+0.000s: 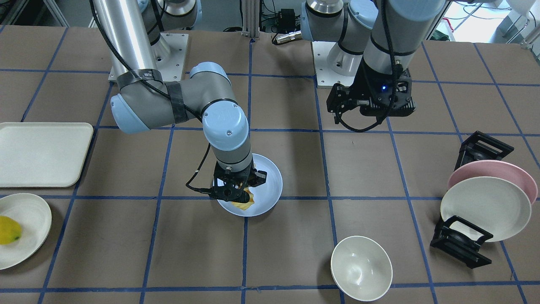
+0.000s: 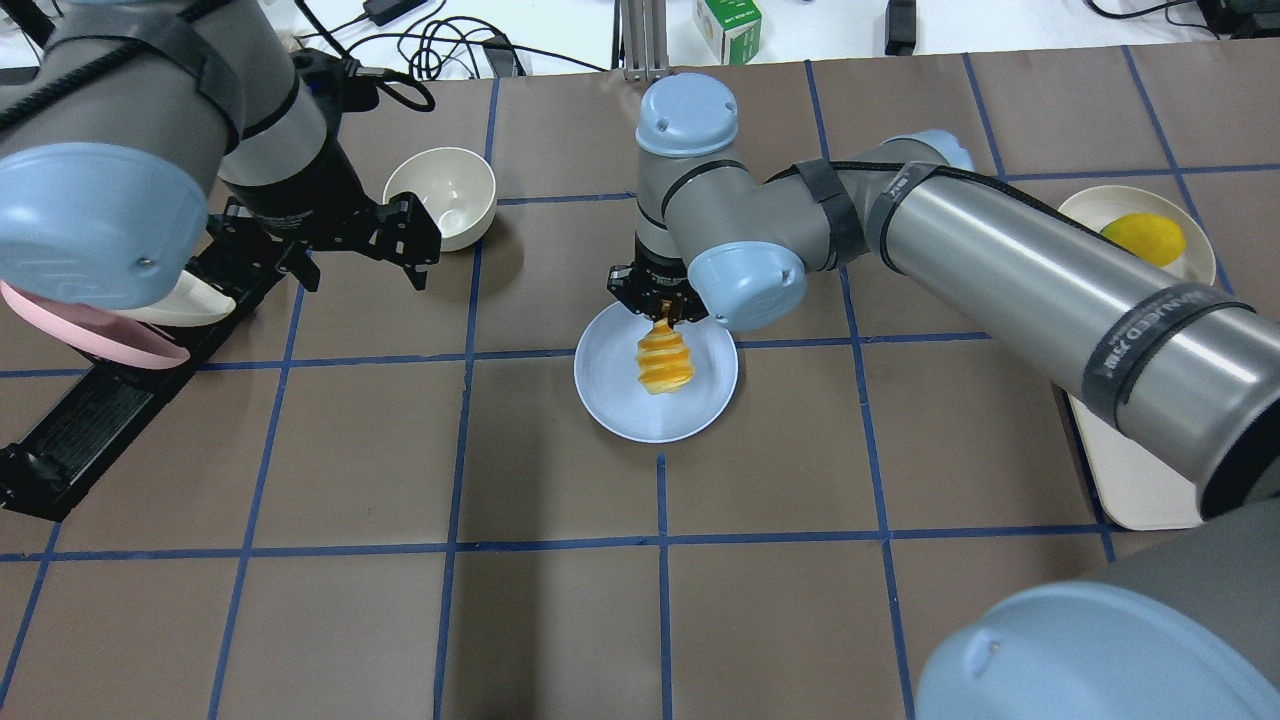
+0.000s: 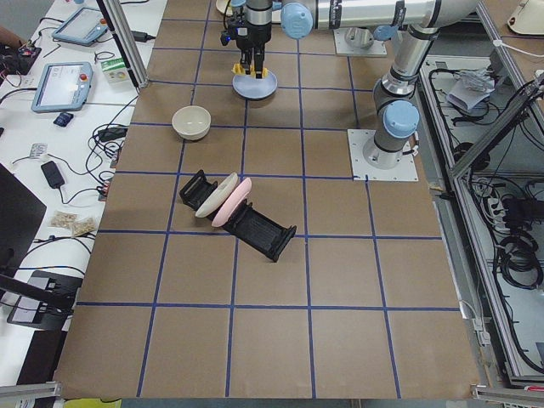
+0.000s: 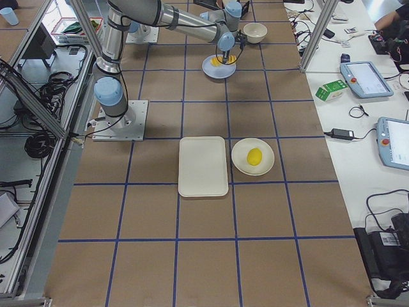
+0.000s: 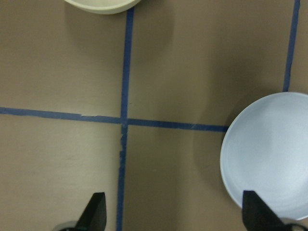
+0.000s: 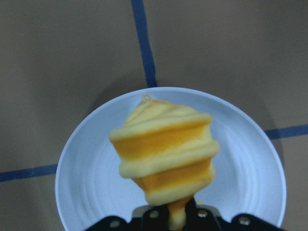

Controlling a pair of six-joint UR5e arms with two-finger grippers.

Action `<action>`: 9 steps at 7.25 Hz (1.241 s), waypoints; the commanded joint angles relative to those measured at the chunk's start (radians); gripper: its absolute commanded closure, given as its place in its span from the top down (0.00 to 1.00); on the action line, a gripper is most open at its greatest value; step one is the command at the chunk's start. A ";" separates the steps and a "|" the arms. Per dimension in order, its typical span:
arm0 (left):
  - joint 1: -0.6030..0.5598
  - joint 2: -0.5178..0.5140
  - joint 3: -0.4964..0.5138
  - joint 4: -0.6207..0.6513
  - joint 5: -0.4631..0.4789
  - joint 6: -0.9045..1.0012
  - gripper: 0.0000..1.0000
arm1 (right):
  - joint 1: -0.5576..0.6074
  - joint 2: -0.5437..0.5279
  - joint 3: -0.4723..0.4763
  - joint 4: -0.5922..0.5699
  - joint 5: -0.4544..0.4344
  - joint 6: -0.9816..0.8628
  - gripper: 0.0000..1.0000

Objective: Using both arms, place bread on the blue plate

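Observation:
The bread [image 2: 665, 362], ridged orange-yellow with cream sides, hangs by one end from my right gripper [image 2: 662, 308], which is shut on it. It is over the blue plate [image 2: 620, 405] near the table's middle. The right wrist view shows the bread [image 6: 166, 154] reaching out from the gripper [image 6: 178, 216] over the plate [image 6: 86, 183]. I cannot tell whether the bread touches the plate. In the front view most of the bread [image 1: 245, 203] is hidden under the gripper [image 1: 236, 194]. My left gripper [image 2: 405, 240] is open and empty.
A cream bowl [image 2: 440, 195] sits just beyond my left gripper. A black rack holds a pink plate [image 1: 493, 173] and a cream plate [image 1: 485, 209]. A cream tray [image 1: 42, 154] and a cream plate with a yellow fruit [image 1: 8, 230] lie on my right side.

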 commanded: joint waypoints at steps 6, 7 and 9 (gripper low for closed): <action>-0.013 -0.045 0.202 -0.109 -0.044 0.031 1.00 | 0.032 0.030 0.030 -0.013 -0.001 0.030 1.00; -0.014 -0.027 0.178 -0.115 -0.046 0.039 1.00 | 0.032 0.029 0.030 -0.012 0.001 0.033 1.00; -0.013 -0.013 0.130 -0.100 -0.047 0.046 1.00 | 0.029 -0.031 0.032 0.010 -0.004 0.028 1.00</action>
